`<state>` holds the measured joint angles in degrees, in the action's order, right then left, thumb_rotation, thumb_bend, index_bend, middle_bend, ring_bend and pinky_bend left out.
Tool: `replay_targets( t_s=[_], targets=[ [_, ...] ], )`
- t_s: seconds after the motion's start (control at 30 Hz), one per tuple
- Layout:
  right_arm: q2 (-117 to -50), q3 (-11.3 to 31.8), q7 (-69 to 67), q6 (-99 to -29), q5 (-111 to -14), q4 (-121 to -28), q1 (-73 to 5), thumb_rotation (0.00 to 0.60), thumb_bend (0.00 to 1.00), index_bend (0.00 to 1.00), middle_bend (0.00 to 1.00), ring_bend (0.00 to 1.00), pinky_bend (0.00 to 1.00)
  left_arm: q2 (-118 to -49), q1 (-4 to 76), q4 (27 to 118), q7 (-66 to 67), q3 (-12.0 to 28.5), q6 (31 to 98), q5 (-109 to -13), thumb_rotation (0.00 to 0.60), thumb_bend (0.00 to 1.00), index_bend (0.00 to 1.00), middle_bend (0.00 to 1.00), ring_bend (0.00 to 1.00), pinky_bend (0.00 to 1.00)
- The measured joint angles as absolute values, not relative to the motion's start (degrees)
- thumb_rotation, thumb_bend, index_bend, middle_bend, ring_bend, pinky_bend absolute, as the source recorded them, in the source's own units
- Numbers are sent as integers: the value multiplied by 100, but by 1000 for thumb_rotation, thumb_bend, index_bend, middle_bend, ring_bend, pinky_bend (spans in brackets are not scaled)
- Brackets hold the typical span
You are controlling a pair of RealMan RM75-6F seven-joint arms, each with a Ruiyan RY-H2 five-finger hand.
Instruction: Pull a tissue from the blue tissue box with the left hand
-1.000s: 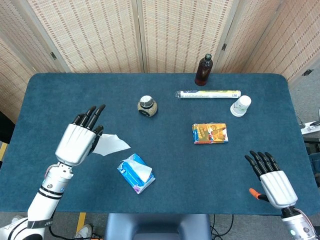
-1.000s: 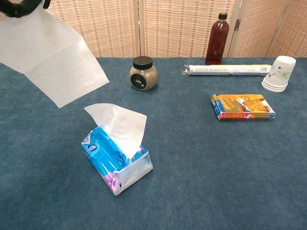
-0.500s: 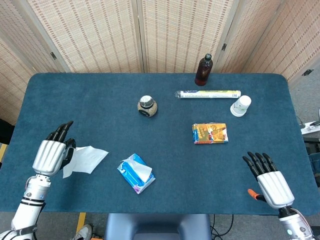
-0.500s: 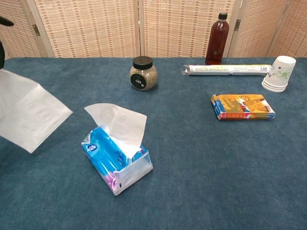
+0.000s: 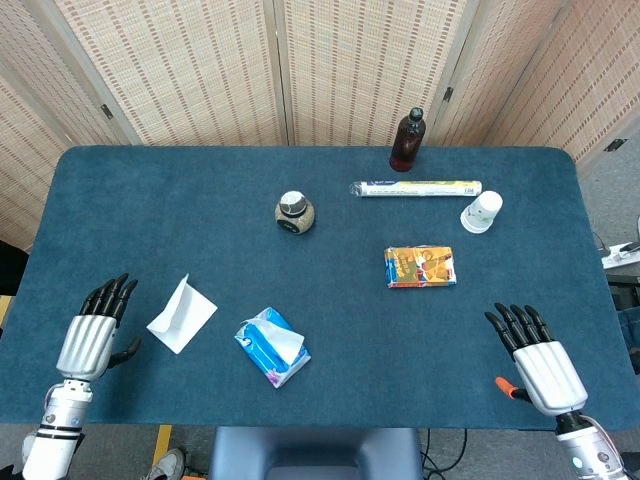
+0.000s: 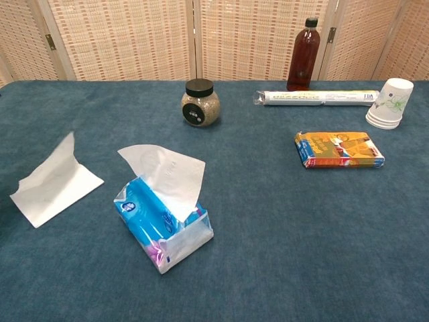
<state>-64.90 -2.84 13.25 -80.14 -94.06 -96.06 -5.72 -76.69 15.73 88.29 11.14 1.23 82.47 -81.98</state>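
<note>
While the pulled tissue [image 5: 181, 314] lies loose on the worktop [image 5: 330, 210], half folded with one flap standing up, the left hand [image 5: 92, 335] is still moving above the near left edge with its fingers [image 5: 110, 296] apart and nothing between them — the extraction itself looks complete. Just right of the sheet sits the blue tissue box [image 5: 271, 346], a soft pack lying askew, with the next tissue [image 6: 165, 171] standing out of its slot. What remains, by judgement, is only to settle the arm; doing this well means keeping the palm clear of the freed sheet so that no draught or brush drags it, and leaving the light pack undisturbed.

Further right and toward the back stand a black-lidded jar [image 5: 294, 212], a dark bottle [image 5: 406, 142], a long wrapped roll [image 5: 416, 188] and stacked paper cups [image 5: 481, 212]; an orange carton [image 5: 420, 267] lies flat nearer the middle. At the near right corner the right hand [image 5: 535, 360] hovers palm down, fingers spread and empty, well apart from everything.

Surface — dark blue, felt-like cloth, likely grippy enough to hold paper in place. Behind it runs a folding screen [image 5: 270, 65] of woven, cane-like panels in pale frames.
</note>
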Motion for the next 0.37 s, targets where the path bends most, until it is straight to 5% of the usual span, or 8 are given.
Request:
replay_targets(
  t_s=[0.37],
  targets=[
    [-6497,-284,1362,-8032,-9410,-9604,-567,600,34,0,0,0,0,-7764,1012,8531,955,-68,8918,-8534,600,304,0,0,0,120]
  ],
)
